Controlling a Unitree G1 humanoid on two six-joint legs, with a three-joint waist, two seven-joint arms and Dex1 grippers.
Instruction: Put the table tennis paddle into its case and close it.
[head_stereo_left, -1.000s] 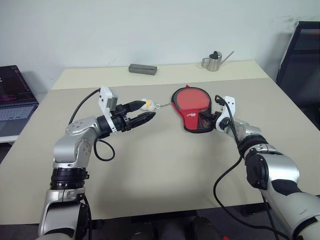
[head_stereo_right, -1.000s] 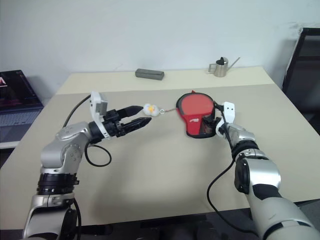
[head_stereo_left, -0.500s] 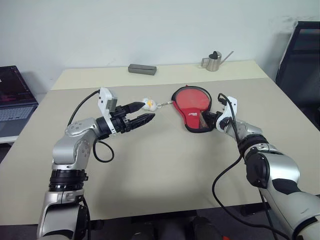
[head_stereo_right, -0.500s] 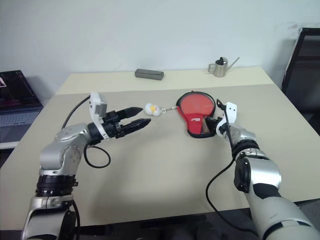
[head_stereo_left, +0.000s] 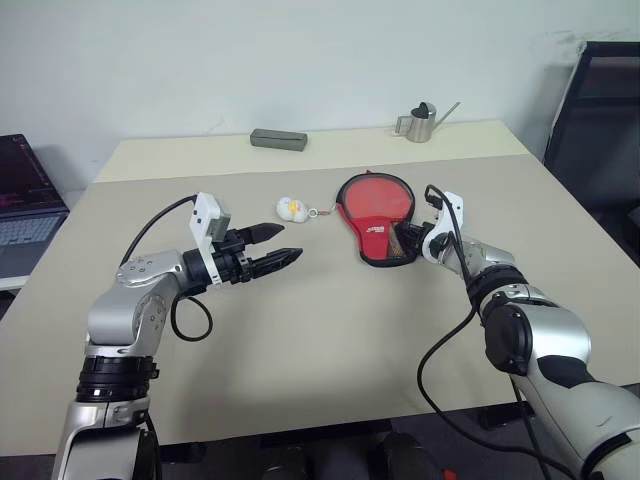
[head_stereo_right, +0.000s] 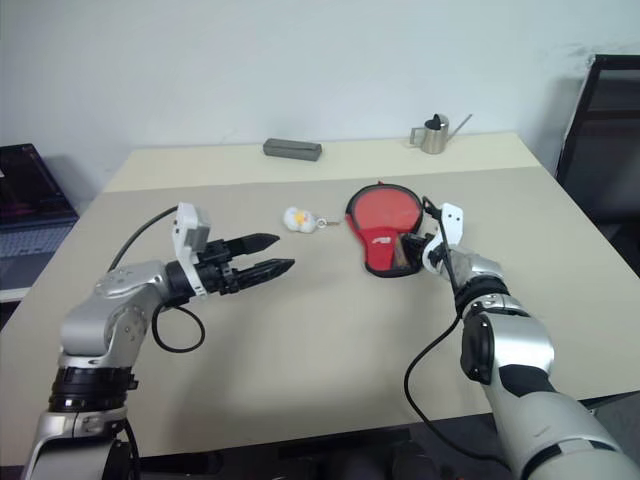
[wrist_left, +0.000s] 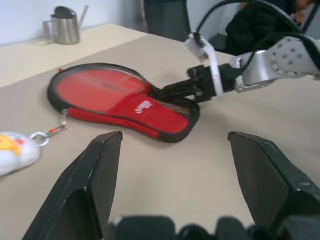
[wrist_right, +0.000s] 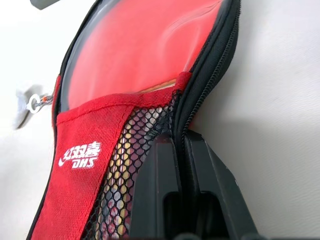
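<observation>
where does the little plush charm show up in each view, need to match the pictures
Left eye view: plush charm lies on the table, left of the red case, ahead of the left gripper.
Right eye view: same spot, left of the case.
Left wrist view: at the picture's edge, its ring towards the case.
Right wrist view: a white sliver with ring.
Shared landmark: the case's white logo.

You can read one marking: on the case (wrist_right: 80, 165), white letters "DHS" sit under white Chinese characters on its red front, beside the black mesh pocket (wrist_right: 127, 170).
</observation>
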